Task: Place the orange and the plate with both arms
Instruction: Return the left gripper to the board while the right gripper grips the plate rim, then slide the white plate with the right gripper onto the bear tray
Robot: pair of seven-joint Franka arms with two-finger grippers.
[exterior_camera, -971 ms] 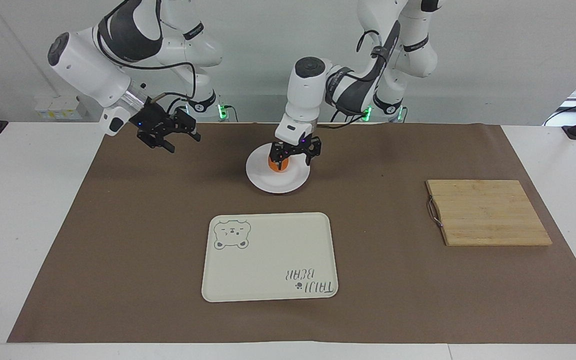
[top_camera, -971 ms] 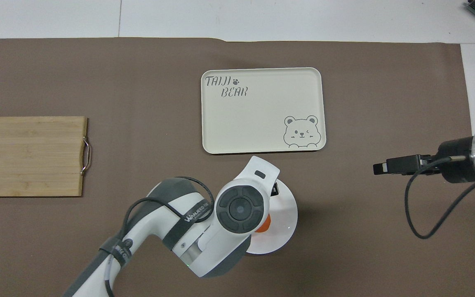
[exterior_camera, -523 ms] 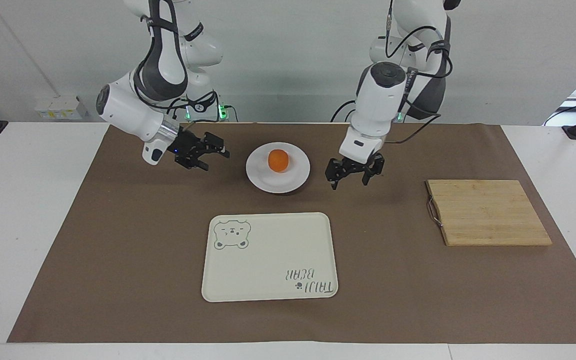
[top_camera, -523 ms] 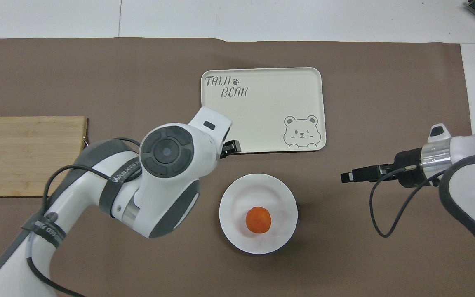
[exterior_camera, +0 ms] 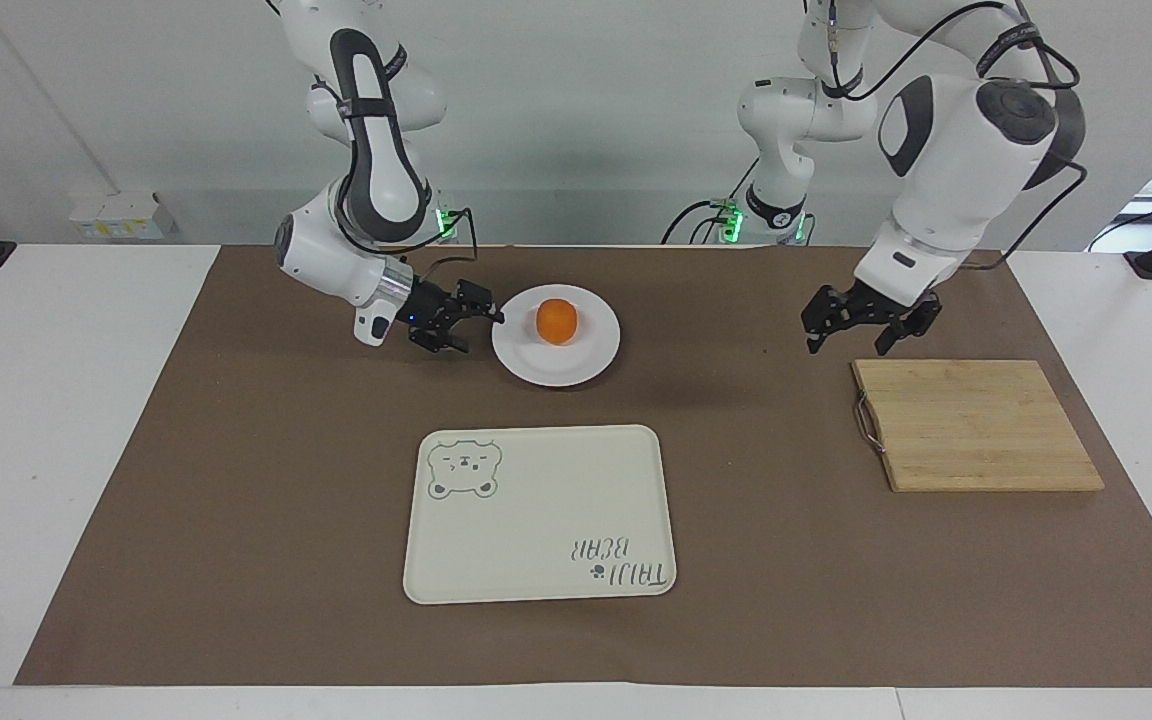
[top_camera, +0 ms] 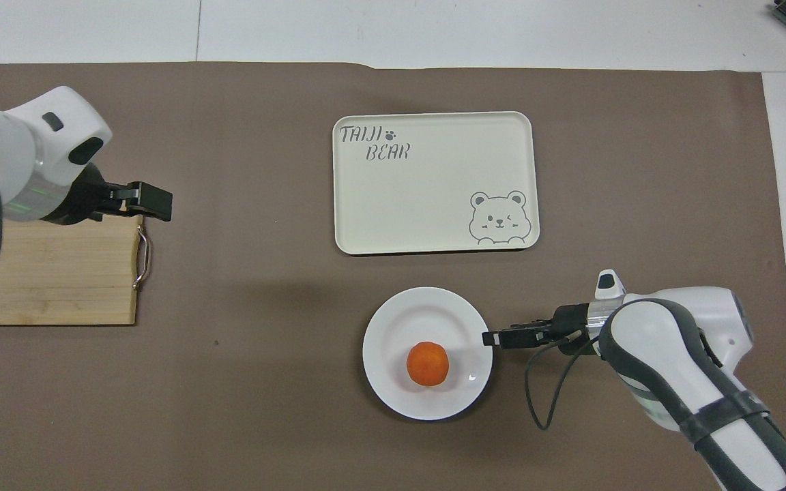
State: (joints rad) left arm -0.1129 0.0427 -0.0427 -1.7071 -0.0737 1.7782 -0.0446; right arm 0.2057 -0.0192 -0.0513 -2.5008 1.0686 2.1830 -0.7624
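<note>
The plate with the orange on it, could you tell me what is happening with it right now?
The orange sits on the white plate, held by nobody. The right end effector is open at the plate's rim, apparently about to grasp it. The left end effector hangs open over the bamboo cutting board's edge.

Both glossy white jointed robot arms (exterior_camera: 946, 150) carry dark grey padded bands and round dark end caps at the joints. Thin black cables loop along them to each black two-finger hand (exterior_camera: 861, 318). Green lights glow at the bases.
</note>
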